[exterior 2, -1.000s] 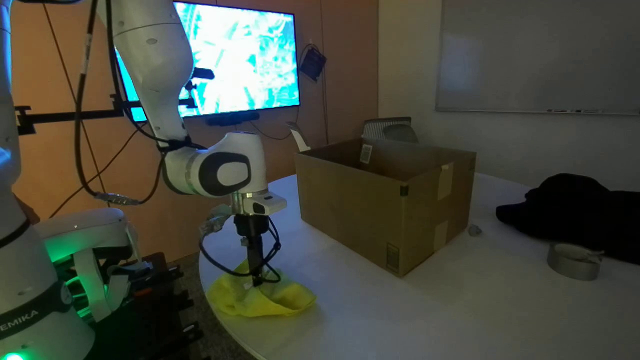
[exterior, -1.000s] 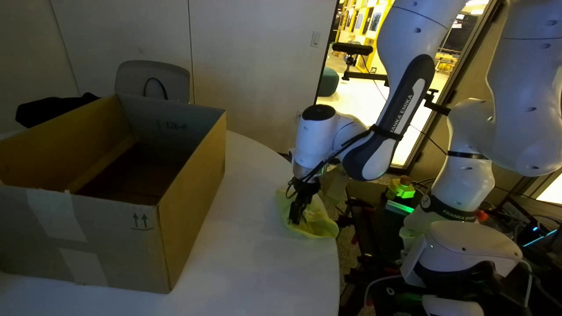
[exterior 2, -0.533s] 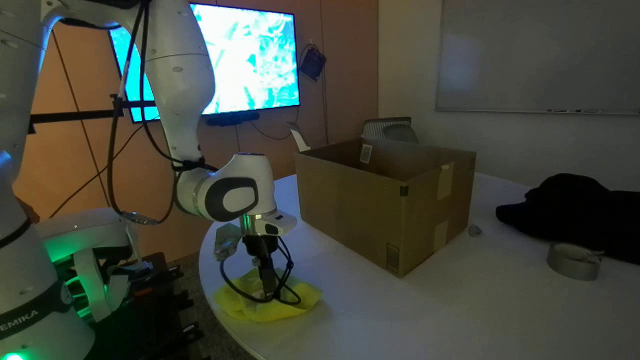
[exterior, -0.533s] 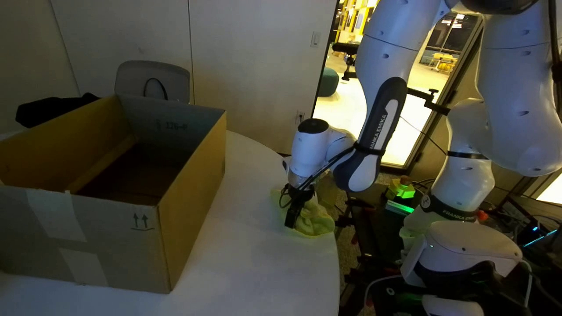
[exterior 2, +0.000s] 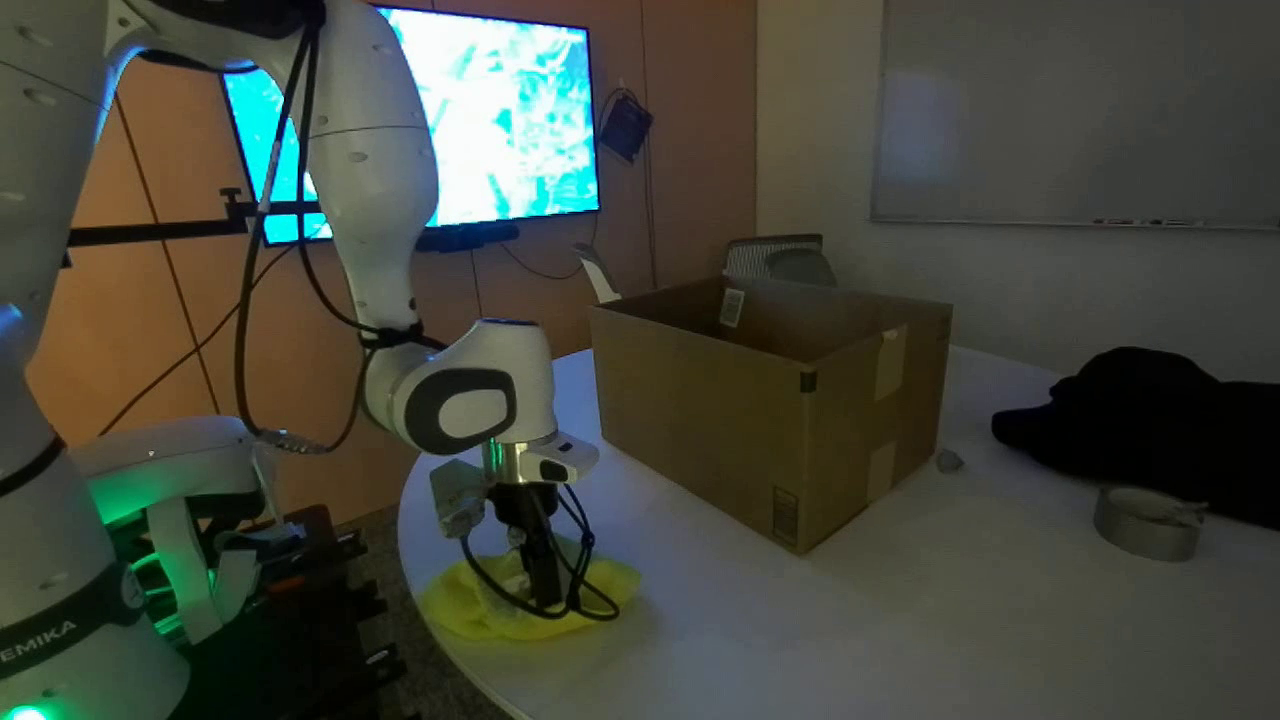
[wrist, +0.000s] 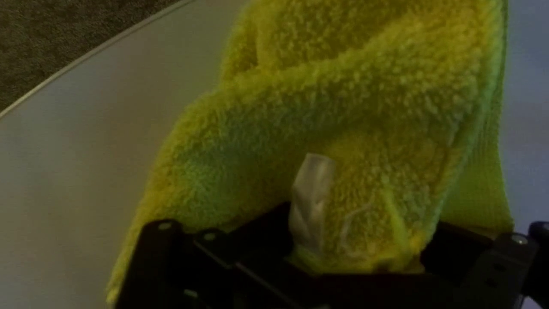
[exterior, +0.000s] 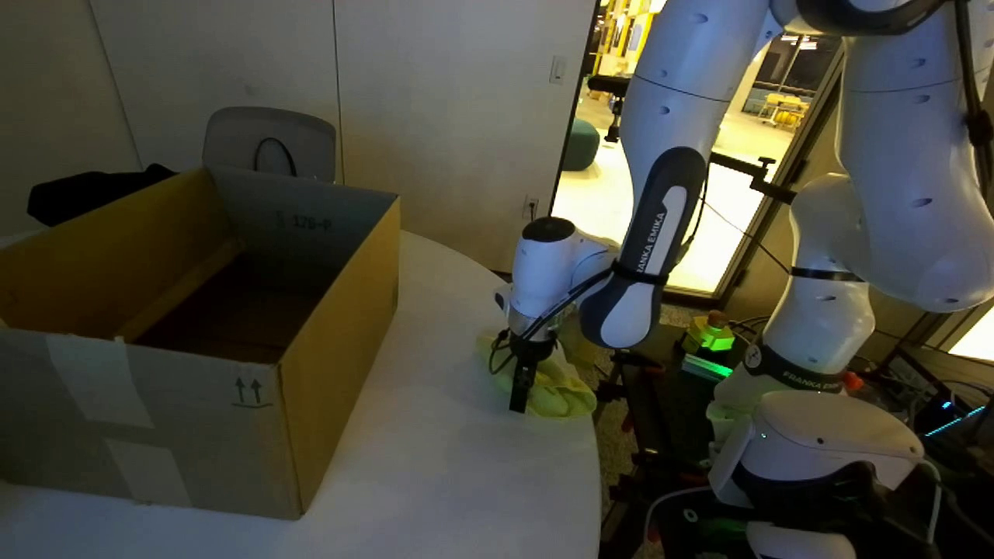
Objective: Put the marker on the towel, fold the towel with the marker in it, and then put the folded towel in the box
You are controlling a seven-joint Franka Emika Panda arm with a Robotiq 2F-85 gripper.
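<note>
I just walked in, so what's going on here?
A robot arm has its pincer down at a yellow towel, part of it showing between the spread fingers. The towel lies in loose folds on the table near the edge. A cardboard box stands open nearby; the towel isn't in it. No marker shows.

The towel lies on the table, apart from the box

I'm in an office meeting room: in an exterior view, wall screen at eleven o'clock, whiteboard at two.
</note>
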